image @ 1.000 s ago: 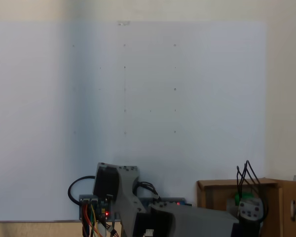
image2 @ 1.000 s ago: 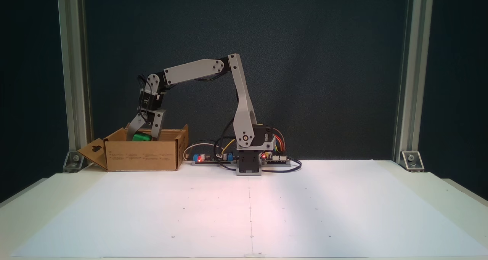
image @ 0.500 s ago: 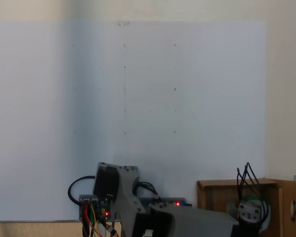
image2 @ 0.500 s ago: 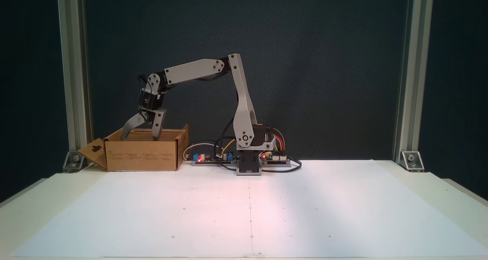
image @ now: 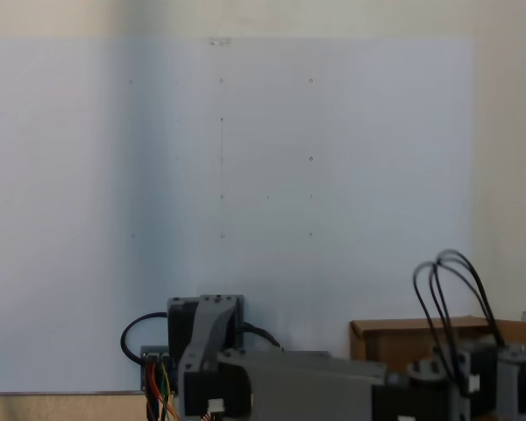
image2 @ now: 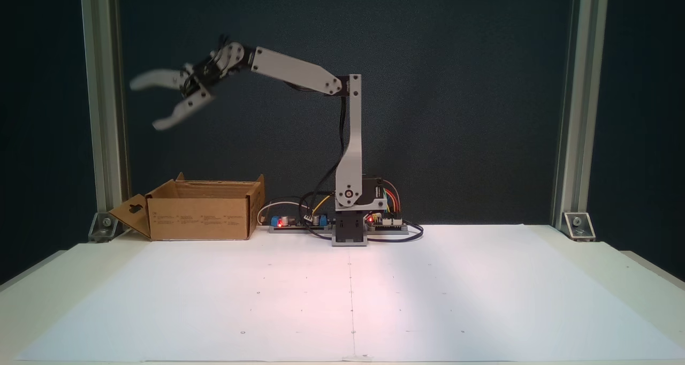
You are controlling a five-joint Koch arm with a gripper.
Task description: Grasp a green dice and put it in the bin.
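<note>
Grey arm (image2: 350,140) raised high, gripper (image2: 145,104) blurred but seemingly wide apart and holding nothing, well above the cardboard bin (image2: 200,215) at the table's (image2: 481,301) back left, green dice hidden from sight

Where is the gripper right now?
In a fixed view, the gripper hangs open, high at upper left, well above the cardboard bin.
</note>
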